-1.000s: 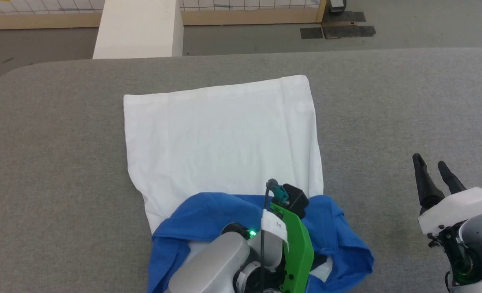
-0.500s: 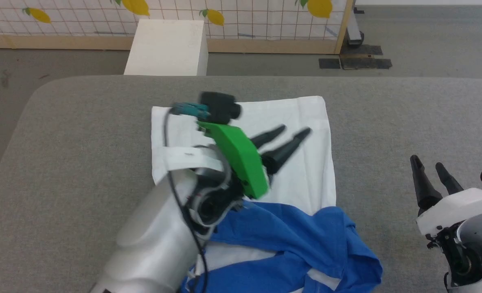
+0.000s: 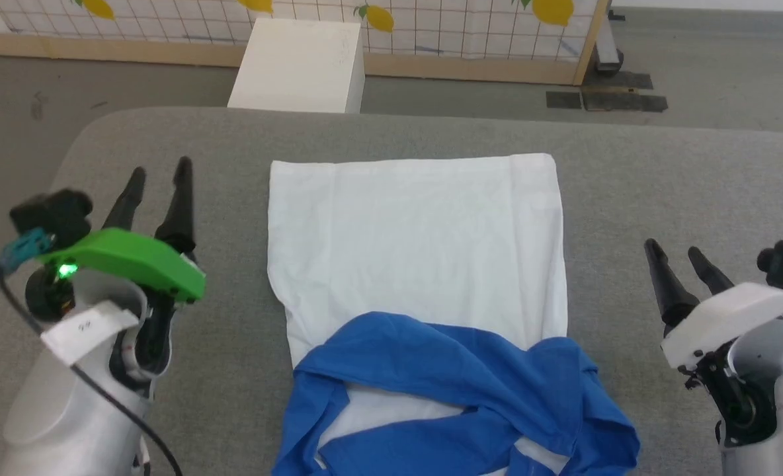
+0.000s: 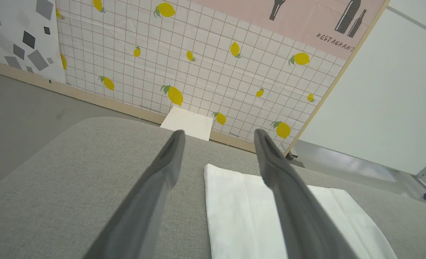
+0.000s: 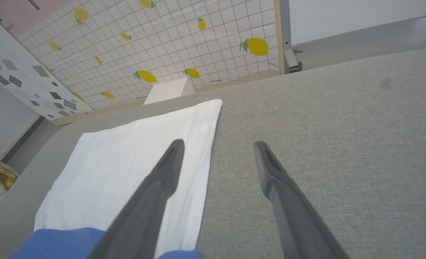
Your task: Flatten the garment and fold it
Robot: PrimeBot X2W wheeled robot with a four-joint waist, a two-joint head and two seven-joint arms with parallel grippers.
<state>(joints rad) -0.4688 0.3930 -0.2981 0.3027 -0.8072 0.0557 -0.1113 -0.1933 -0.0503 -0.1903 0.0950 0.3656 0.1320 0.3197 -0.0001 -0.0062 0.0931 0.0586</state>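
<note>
The grey padded desk (image 3: 662, 178) carries the garment (image 3: 418, 244) in its middle, laid lengthways away from the robot; the white body (image 3: 418, 218) lies flat as a neat rectangle with its far hem straight, while the blue sleeves (image 3: 457, 377) are drawn across the near end and sit bunched and rumpled there, a strip of white showing between them; the left hand (image 3: 161, 166) hovers over bare desk to the left of the cloth, fingers spread and holding nothing, and the right hand (image 3: 671, 248) hovers likewise to the right, spread and empty, each well apart from the fabric's edge; the step in hand looks like the lengthwise fold, so both hands would do best to come in evenly at the two near corners, pinch through all the layers so the loose blue folds travel with the white, lift only a little and carry the near end toward the far hem together; uneven pulling would likely skew so thin a cloth, and the right-hand blue lump, which spills past the white edge, probably wants tucking or smoothing first; around the desk, a lemon-print wall panel (image 3: 431, 20) stands at the back, grey floor (image 3: 100, 86) runs before it, a white box (image 3: 299, 66) sits just beyond the desk's far edge, and dark mats (image 3: 606, 99) lie on the floor to the right; none of these reaches the desk top, so I judge that only the garment's own rumpled sleeves hinder the fold
</note>
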